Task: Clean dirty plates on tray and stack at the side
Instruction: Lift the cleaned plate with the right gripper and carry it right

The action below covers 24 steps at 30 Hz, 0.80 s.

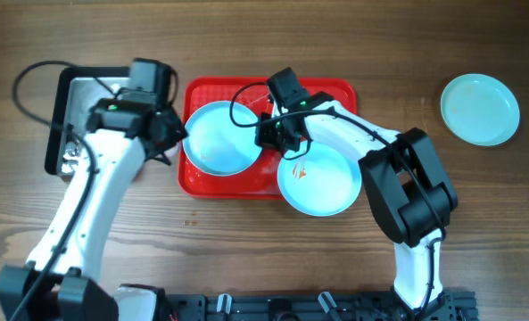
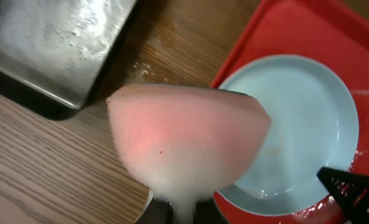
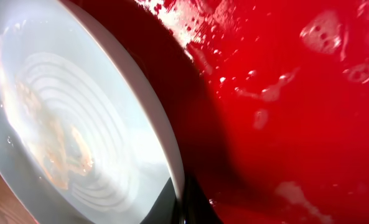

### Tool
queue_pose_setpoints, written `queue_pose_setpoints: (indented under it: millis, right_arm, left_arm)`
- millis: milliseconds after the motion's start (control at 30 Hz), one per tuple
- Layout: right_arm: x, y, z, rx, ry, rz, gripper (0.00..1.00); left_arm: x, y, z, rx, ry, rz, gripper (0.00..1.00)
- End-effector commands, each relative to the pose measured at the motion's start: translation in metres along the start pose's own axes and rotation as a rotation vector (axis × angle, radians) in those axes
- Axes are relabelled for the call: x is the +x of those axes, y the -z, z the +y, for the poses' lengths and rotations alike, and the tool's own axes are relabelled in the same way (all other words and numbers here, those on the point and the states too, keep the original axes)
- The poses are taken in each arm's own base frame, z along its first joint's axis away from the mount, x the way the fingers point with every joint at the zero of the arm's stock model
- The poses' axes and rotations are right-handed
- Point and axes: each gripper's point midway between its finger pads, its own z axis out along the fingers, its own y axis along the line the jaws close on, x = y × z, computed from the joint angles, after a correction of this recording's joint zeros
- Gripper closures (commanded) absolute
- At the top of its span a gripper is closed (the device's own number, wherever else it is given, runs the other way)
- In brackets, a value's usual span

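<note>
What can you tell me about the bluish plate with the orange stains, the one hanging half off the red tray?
The plate is round and pale turquoise, smooth and glossy, with a raised rim. Orange-brown smears mark its inside, and faint rings show in the wet surface. It sits partly over the front right corner of the tray and partly over the wooden table. The right gripper is shut on the other plate's rim, and in the wrist view that plate looks tilted, with a dark shadow on the tray beside it.

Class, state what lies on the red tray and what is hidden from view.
One turquoise plate lies left on the tray. A smeared plate overlaps its near right edge, the other plate's rim gripped by the right tool. The arm hides part of the tray floor.
</note>
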Motion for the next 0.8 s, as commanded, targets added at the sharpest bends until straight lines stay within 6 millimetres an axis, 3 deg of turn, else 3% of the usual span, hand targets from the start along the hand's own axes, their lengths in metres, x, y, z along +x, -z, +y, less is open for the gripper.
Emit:
queue_pose_setpoints:
  millis: [0,133,300,400,533,767]
  right_arm:
    - [-0.018,0.031,0.007,-0.010,0.053,-0.077,0.96]
    - [-0.038,0.094,0.018,-0.022,0.060,-0.218,0.96]
    - [-0.054,0.167,-0.004,0.026,-0.003,-0.357,0.96]
    - [-0.064,0.205,-0.034,0.046,-0.086,-0.415,0.96]
    - [-0.071,0.227,-0.078,0.088,-0.202,-0.430,0.96]
    - [-0.079,0.270,-0.174,0.159,-0.450,-0.480,0.96]
  left_arm:
    - [-0.010,0.009,0.005,0.024,0.037,-0.018,0.96]
    - [-0.010,0.008,0.005,0.023,0.038,-0.019,0.96]
    - [-0.011,0.009,0.003,0.029,0.036,-0.024,0.96]
    - [-0.013,0.009,-0.002,0.055,0.037,-0.029,0.96]
    - [-0.015,0.009,-0.006,0.074,0.039,-0.039,0.96]
    - [-0.016,0.010,-0.027,0.173,0.034,-0.027,0.96]
